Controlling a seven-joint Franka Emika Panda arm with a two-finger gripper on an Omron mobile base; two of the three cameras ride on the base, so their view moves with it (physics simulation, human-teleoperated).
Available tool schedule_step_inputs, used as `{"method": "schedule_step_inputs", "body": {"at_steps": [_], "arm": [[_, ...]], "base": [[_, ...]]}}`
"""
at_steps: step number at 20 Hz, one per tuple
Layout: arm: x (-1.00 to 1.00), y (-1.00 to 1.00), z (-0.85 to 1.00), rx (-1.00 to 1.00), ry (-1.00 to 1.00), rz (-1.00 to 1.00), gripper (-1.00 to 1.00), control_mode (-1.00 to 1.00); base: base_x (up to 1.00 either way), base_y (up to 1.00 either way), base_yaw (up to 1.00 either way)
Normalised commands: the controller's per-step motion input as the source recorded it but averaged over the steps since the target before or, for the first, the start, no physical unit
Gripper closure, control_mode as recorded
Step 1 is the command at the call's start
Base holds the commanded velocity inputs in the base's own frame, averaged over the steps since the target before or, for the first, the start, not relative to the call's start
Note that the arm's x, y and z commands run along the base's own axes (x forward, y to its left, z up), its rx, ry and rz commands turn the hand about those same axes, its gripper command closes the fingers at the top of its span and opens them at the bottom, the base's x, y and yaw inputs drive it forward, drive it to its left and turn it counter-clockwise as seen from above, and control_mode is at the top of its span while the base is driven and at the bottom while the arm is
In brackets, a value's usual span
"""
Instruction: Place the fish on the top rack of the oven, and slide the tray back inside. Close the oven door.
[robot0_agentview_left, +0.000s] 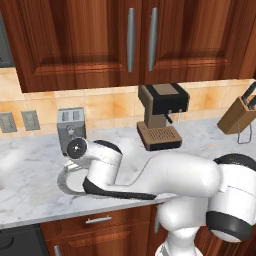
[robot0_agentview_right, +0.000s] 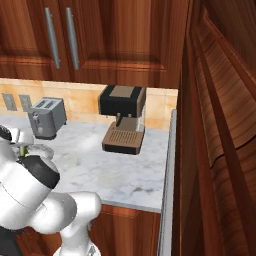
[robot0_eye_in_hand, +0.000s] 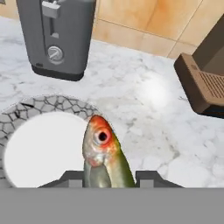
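The hand grips the fish above the plate's rim; bare counter beyond.

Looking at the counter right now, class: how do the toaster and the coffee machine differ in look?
The toaster is grey and boxy with slots on top; the coffee machine is brown with a black upper body. The toaster is lower; the coffee machine stands taller, overhanging a ribbed drip tray. Both stand upright on the marble counter against the tiled wall.
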Motion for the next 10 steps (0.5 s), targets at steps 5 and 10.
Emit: {"method": "schedule_step_inputs", "body": {"at_steps": [5,10], "arm": [[-0.41,-1.0,0.9,0.43,-0.04,0.0,1.0,-1.0],[-0.17,-1.0,0.69,0.36,0.07,0.0,1.0,-1.0]], "base": [[0.0,0.0,0.0],[0.0,0.0,0.0]]}}
